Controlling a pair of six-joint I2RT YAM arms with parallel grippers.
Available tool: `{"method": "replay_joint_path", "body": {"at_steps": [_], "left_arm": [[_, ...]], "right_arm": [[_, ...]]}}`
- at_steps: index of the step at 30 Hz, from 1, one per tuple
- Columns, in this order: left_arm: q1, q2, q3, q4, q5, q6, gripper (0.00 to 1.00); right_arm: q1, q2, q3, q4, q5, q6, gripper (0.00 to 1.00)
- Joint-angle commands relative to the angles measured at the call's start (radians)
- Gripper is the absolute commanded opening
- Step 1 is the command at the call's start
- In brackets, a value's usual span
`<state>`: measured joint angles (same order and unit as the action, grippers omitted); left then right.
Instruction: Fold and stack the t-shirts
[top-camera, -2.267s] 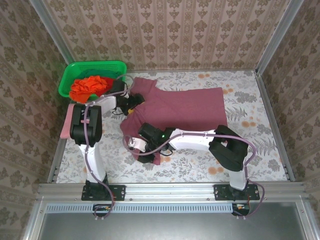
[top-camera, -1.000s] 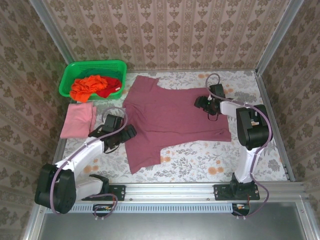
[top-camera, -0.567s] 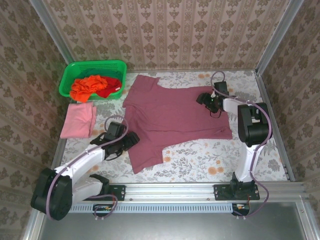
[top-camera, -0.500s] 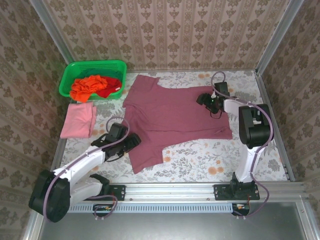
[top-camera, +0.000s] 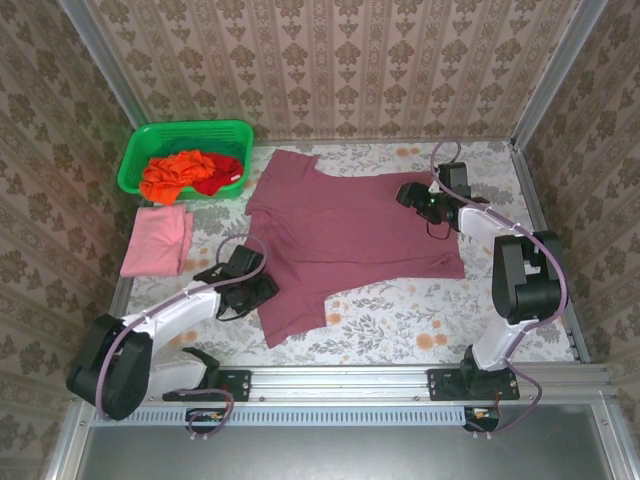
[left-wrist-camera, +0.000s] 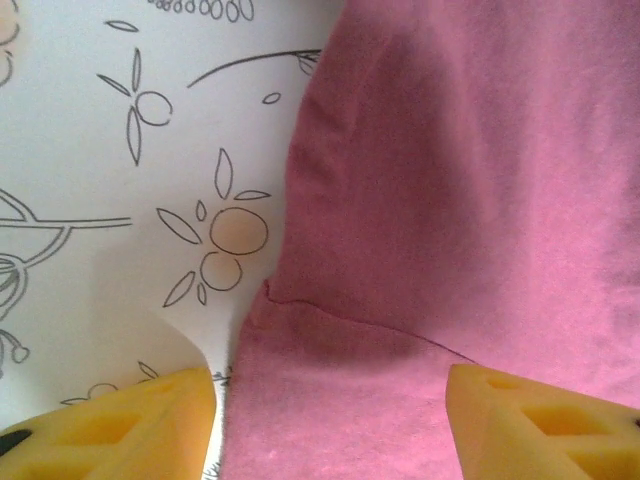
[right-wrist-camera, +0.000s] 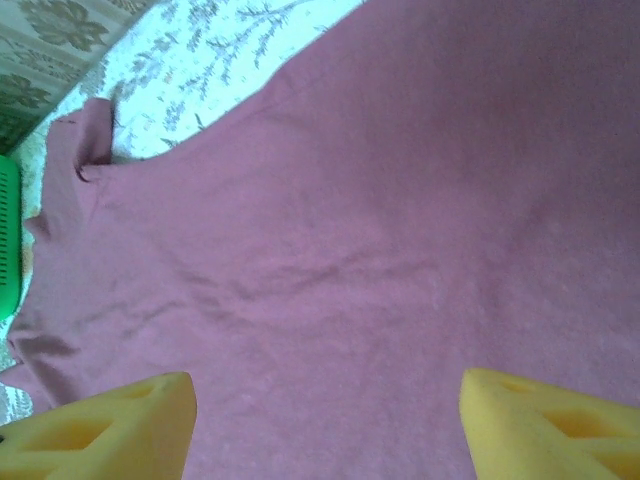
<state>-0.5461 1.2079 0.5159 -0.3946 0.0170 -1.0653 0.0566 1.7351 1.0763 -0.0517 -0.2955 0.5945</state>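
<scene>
starting fold of maroon t-shirt, spread flat mid-surface. left gripper apart, straddling near sleeve edge. right gripper apart over far right part (nothing pinched). next, likely: clamp edges, lift, fold.

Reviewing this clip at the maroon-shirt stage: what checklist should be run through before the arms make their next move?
1. Maroon shirt lies spread flat on the table: ok, only light wrinkles.
2. Left pincer open, straddling the shirt's near-left edge: ok.
3. Right pincer open over the shirt's far right part: ok.
4. Pincers touching the cloth: cannot tell.
5. Pink shirt folded at the table's left side, apart from the maroon one: ok.
6. Orange shirt and red shirt folded: not ok, both bunched in the green basket.
</scene>
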Motion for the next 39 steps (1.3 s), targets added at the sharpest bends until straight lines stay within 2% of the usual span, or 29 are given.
{"method": "replay_joint_path", "body": {"at_steps": [1,12,17,23,25,29,30,34,39], "left_arm": [[-0.014,0.021,0.018,-0.048,-0.029,0.012,0.60],[-0.075,0.015,0.060,-0.123,-0.033,-0.026,0.48],[-0.077,0.041,0.047,-0.117,-0.037,-0.031,0.43],[-0.079,0.081,0.042,-0.104,-0.021,-0.040,0.33],[-0.079,0.082,0.033,-0.096,-0.021,-0.044,0.26],[-0.075,0.083,0.028,-0.081,-0.019,-0.040,0.03],[-0.075,0.078,0.028,-0.077,-0.017,-0.039,0.00],[-0.069,0.042,0.033,-0.092,-0.025,-0.035,0.00],[-0.054,0.022,0.035,-0.090,-0.017,-0.032,0.00]], "right_arm": [[-0.001,-0.029,-0.024,-0.014,0.004,-0.024,0.71],[-0.007,-0.040,-0.034,-0.023,0.013,-0.027,0.71],[-0.009,-0.035,-0.033,-0.022,0.012,-0.030,0.71],[-0.016,-0.043,-0.041,-0.030,0.016,-0.033,0.72],[-0.020,-0.051,-0.045,-0.032,0.015,-0.034,0.72],[-0.026,-0.090,-0.067,-0.039,0.024,-0.032,0.72],[-0.026,-0.116,-0.080,-0.042,0.042,-0.030,0.71],[-0.027,-0.290,-0.185,-0.082,0.183,-0.019,0.72],[-0.033,-0.550,-0.321,-0.278,0.412,-0.011,0.73]]}}
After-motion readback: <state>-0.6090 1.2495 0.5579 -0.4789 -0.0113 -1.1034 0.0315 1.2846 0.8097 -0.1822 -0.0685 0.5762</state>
